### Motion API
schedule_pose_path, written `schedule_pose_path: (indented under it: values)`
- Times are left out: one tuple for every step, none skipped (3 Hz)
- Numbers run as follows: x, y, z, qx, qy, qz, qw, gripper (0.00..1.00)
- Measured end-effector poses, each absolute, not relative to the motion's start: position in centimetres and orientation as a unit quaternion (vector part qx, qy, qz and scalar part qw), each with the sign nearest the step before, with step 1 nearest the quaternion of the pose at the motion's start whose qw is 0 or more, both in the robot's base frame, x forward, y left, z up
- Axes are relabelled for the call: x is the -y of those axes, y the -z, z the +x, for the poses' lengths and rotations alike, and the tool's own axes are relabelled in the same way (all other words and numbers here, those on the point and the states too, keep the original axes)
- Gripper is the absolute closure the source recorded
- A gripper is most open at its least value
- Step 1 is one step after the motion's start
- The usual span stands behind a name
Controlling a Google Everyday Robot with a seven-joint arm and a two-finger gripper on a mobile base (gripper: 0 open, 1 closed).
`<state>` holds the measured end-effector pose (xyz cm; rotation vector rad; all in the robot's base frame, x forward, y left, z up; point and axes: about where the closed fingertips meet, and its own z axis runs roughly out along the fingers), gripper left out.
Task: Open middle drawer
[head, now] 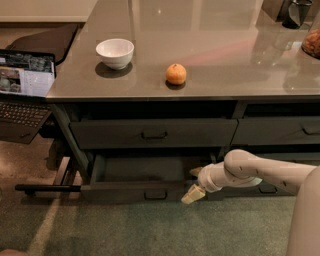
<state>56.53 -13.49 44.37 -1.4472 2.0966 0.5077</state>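
Grey-green middle drawer (120, 191) stands pulled out under the table (225, 55); at its three o'clock end the pincer (194, 183) is spread, fingers (192, 194) straddling the front.

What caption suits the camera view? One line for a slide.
Middle drawer pulled open below the countertop, pincer at its front's right end; bowl and orange above.

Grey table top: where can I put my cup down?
The grey table top lies bare right of the round orange fruit, and between it and the white bowl. The far right corner is crowded with dark things. Low down, the gripper sits at the open dark middle drawer.
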Motion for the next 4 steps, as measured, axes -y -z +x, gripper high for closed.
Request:
schedule_pose_path:
  values:
    - [13.6, -44.1, 54.9, -0.778, -0.181, -0.541, 0.264, 0.0]
    - [14.2, -43.4, 52.7, -0.782, -0.173, -0.544, 0.25, 0.0]
    - [14.9, -42.1, 51.0, -0.789, -0.168, -0.546, 0.225, 0.0]
    - [15.4, -41.6, 50.0, -0.794, -0.165, -0.547, 0.209, 0.17]
